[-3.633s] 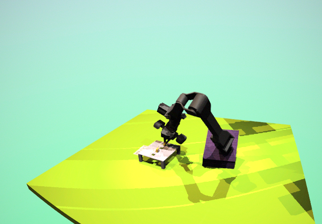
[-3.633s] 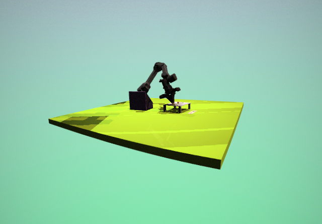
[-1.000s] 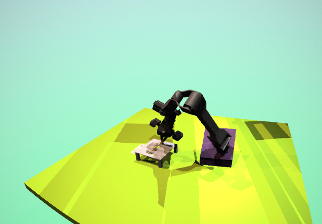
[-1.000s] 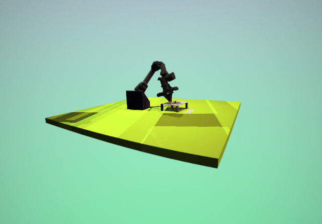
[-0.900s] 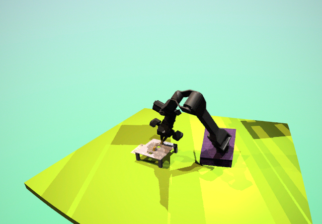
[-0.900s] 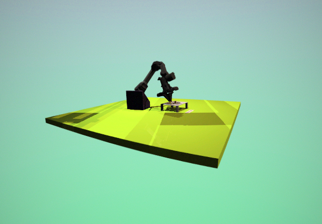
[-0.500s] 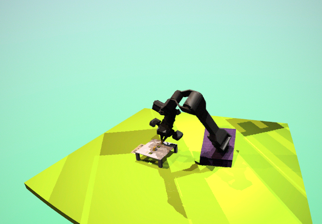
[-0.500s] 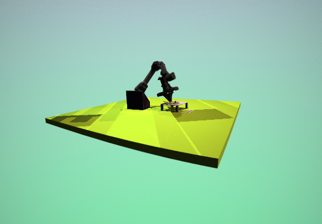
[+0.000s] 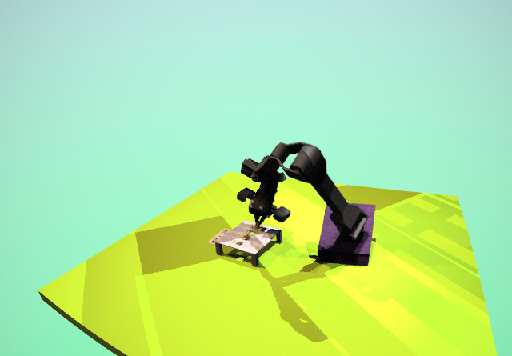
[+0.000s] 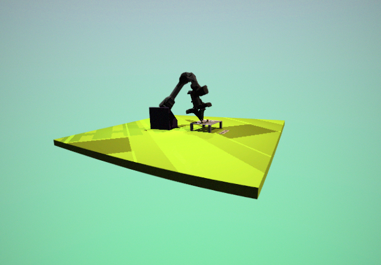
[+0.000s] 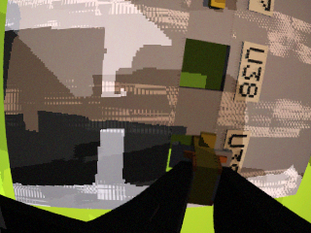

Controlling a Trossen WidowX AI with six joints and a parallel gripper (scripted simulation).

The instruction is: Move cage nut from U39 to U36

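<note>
- The jaws are clamped on the amber cage nut (image 11: 204, 170).
- The nut is at hole U39 of the rail plate (image 9: 254, 246) (image 10: 216, 122) (image 11: 196, 109); its seating cannot be determined.
- Hole U38 (image 11: 204, 64) is open.
- The other nut (image 9: 246, 236) (image 11: 217, 4) sits beyond U38.

Two nuts: one cage nut (image 9: 257, 226) (image 11: 204, 182) between the jaws, another nut (image 9: 246, 236) (image 11: 217, 3) beyond them. Three labels (image 11: 251, 72) near the jaws; one plate (image 9: 256, 245) (image 10: 216, 122) (image 11: 287, 107) below.
</note>
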